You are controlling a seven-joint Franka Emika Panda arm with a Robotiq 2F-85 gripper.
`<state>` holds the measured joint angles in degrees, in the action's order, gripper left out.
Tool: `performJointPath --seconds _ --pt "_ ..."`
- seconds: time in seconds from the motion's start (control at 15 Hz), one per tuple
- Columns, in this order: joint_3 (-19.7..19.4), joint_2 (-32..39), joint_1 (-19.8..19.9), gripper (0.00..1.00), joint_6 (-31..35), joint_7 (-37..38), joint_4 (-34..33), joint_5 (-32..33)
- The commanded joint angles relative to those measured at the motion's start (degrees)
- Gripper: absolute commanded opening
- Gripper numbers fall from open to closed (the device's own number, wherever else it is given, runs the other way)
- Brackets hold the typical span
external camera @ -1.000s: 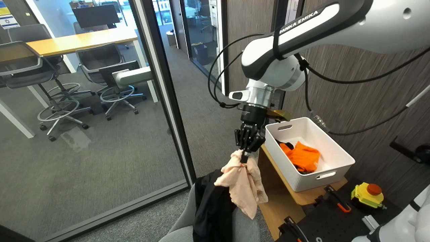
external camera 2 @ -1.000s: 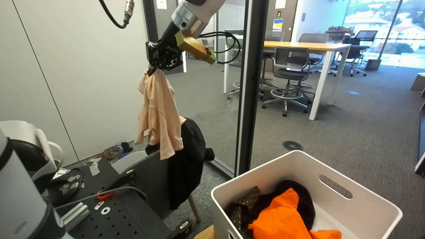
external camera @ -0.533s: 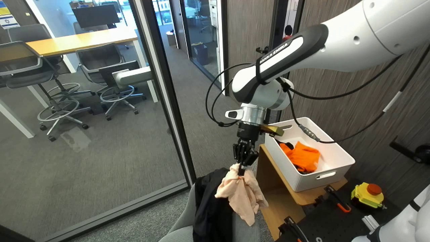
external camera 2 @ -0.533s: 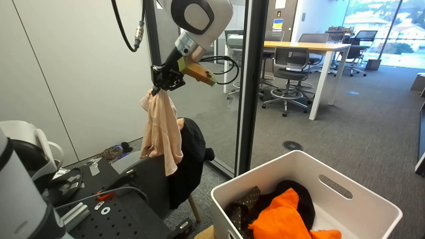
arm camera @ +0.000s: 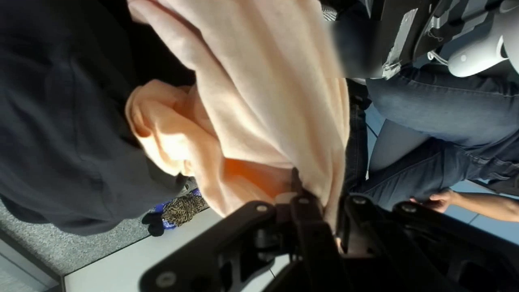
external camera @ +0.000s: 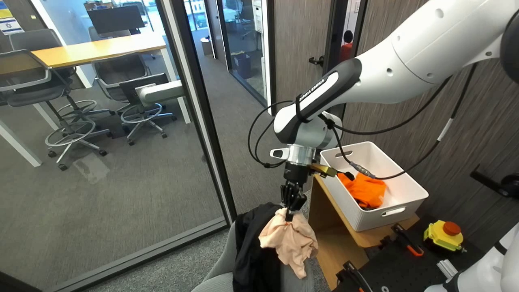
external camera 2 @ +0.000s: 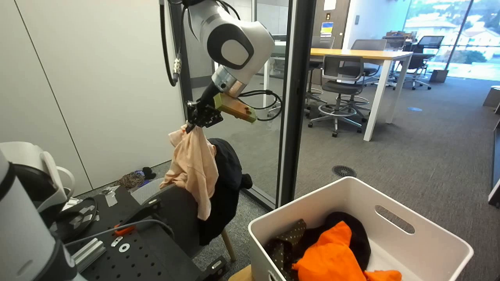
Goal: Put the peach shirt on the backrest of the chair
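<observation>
I'm pinching the peach shirt (external camera 2: 196, 162) between the fingers (external camera 2: 190, 128), its length hanging below them, lower folds seemingly meeting the backrest (external camera 2: 183, 205) beside the black garment (external camera 2: 225, 187).

In an exterior view, daylight washes out the window (external camera 2: 476, 43) and lays a pale sheen on the carpet (external camera 2: 422, 156). In the wrist view, glare whitens part of the peach shirt (arm camera: 271, 101) beside a smeared, hard-edged rectangle (arm camera: 357, 48).
</observation>
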<state>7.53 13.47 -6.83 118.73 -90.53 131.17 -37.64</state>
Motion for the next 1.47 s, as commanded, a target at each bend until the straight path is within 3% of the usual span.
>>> performJointPath --seconds 0.0,0.73,1.4 --pt "1.37 4.15 -0.18 0.12 2.30 3.38 -2.36 1.93" --pt "4.38 16.34 0.19 0.09 10.28 13.12 -5.53 13.28" --pt "7.08 16.81 0.90 0.09 9.47 16.97 -7.01 17.60"
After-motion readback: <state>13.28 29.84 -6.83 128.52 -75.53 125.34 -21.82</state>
